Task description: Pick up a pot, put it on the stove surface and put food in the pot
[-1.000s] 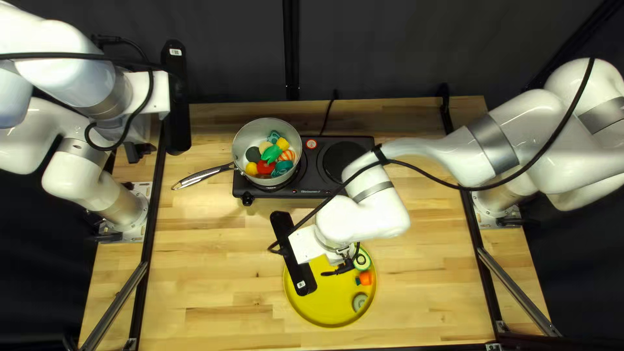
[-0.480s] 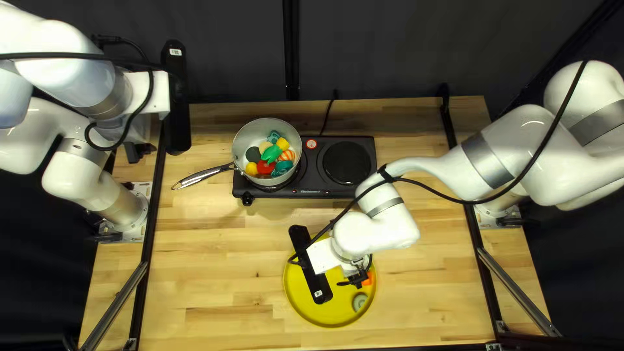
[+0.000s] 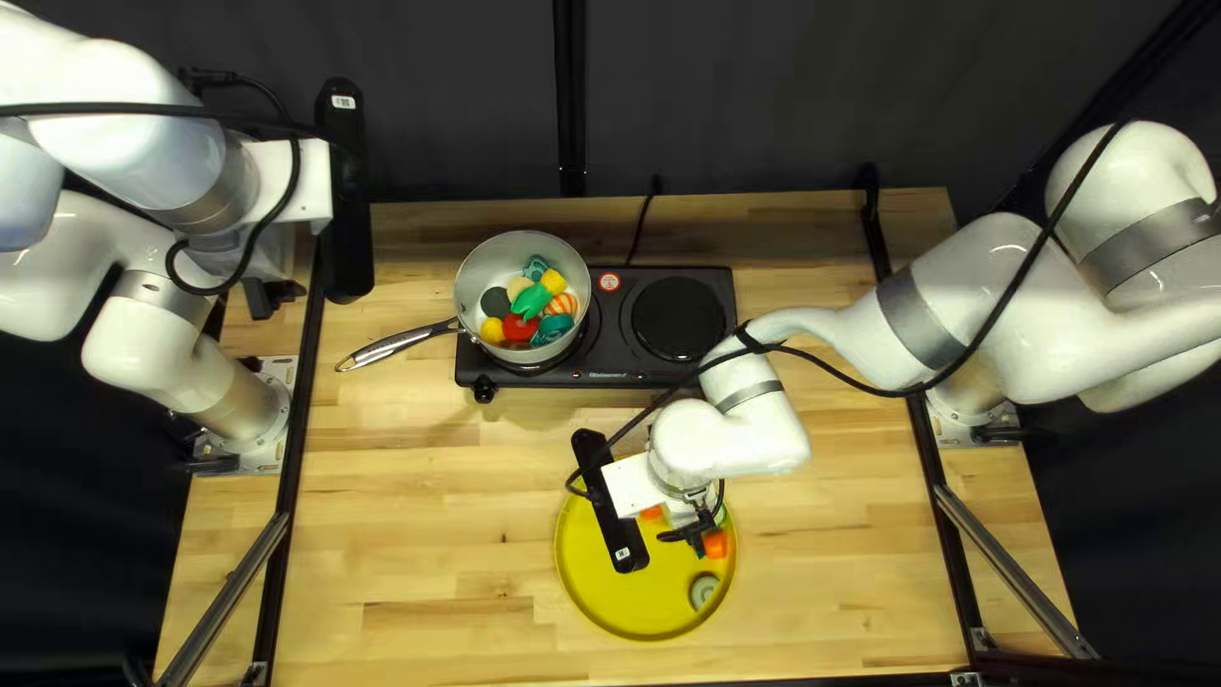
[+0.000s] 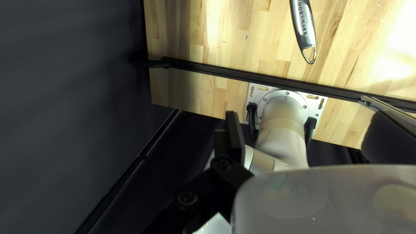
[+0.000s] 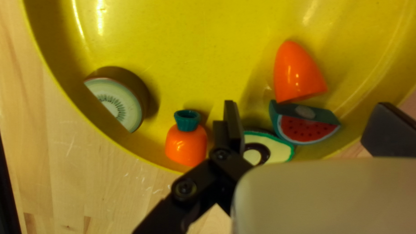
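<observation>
My right gripper (image 3: 693,528) hangs over the yellow plate (image 3: 598,598). In the right wrist view my right gripper (image 5: 310,125) is open, with a watermelon slice (image 5: 305,128) and part of an avocado half (image 5: 273,149) between its fingers, neither gripped. An orange carrot tip (image 5: 297,73) lies ahead; a carrot top (image 5: 187,143) and kiwi half (image 5: 119,102) lie outside one finger. The pot (image 3: 473,274), holding several toy foods (image 3: 532,300), rests on the stove's left burner. My left gripper (image 3: 270,300) is raised at the far left; in its wrist view this gripper (image 4: 307,130) stands open and empty.
The stove's (image 3: 623,373) right burner (image 3: 678,318) is bare. The pot handle (image 3: 394,345) points left over the table (image 3: 420,509). My right forearm crosses from the right edge, near the stove's front right corner. Black rails run along both table sides.
My right gripper has moved rightward over the plate, then slightly back toward the stove, uncovering the carrot top in the top left view. My left arm, the pot and the stove have stayed still.
</observation>
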### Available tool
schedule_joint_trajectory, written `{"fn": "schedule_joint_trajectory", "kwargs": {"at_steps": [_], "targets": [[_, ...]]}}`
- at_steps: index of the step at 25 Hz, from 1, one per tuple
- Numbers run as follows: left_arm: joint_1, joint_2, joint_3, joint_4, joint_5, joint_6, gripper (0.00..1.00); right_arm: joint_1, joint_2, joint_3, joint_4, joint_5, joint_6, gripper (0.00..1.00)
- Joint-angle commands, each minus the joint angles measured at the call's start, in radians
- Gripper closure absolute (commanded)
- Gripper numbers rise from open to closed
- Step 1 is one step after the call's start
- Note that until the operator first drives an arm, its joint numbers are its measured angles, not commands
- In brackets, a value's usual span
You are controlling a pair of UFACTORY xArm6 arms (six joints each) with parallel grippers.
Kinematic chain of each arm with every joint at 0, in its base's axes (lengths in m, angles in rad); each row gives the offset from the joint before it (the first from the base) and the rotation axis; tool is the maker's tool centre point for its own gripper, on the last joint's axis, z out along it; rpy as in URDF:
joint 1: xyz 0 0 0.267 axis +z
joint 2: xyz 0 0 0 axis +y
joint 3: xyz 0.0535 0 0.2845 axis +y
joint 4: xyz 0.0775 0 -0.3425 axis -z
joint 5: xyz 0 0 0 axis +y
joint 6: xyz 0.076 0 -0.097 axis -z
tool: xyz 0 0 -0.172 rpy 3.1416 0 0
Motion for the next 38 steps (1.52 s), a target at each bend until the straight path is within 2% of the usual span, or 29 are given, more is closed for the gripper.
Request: {"fn": "schedule_joint_trajectory", "kwargs": {"at_steps": [1, 2, 17, 18, 21, 25, 29, 33, 38], "targets": [[0.000, 0.000, 0.000, 0.000, 0.000, 0.000, 0.00, -0.001, 0.029, -0.029, 0.026, -0.005, -0.034, 0.00], [0.000, 0.000, 0.000, 0.000, 0.000, 0.000, 0.00, 0.005, 0.036, -0.040, 0.029, 0.004, -0.028, 1.00], [0.000, 0.000, 0.000, 0.000, 0.000, 0.000, 0.00, 0.003, 0.038, -0.045, 0.027, 0.010, -0.023, 1.00], [0.000, 0.000, 0.000, 0.000, 0.000, 0.000, 0.00, 0.000, 0.021, -0.035, 0.021, 0.016, -0.025, 1.00], [0.000, 0.000, 0.000, 0.000, 0.000, 0.000, 0.00, -0.082, -0.146, 0.016, 0.001, 0.108, -0.083, 1.00], [0.000, 0.000, 0.000, 0.000, 0.000, 0.000, 0.00, -0.171, -0.271, 0.003, -0.020, 0.222, -0.130, 1.00], [0.000, 0.000, 0.000, 0.000, 0.000, 0.000, 0.00, -0.259, -0.318, -0.040, -0.028, 0.299, -0.198, 1.00], [0.000, 0.000, 0.000, 0.000, 0.000, 0.000, 0.00, -0.344, -0.294, -0.114, -0.024, 0.341, -0.281, 1.00], [0.000, 0.000, 0.000, 0.000, 0.000, 0.000, 0.00, -0.403, -0.203, -0.284, -0.032, 0.423, -0.341, 1.00]]}}
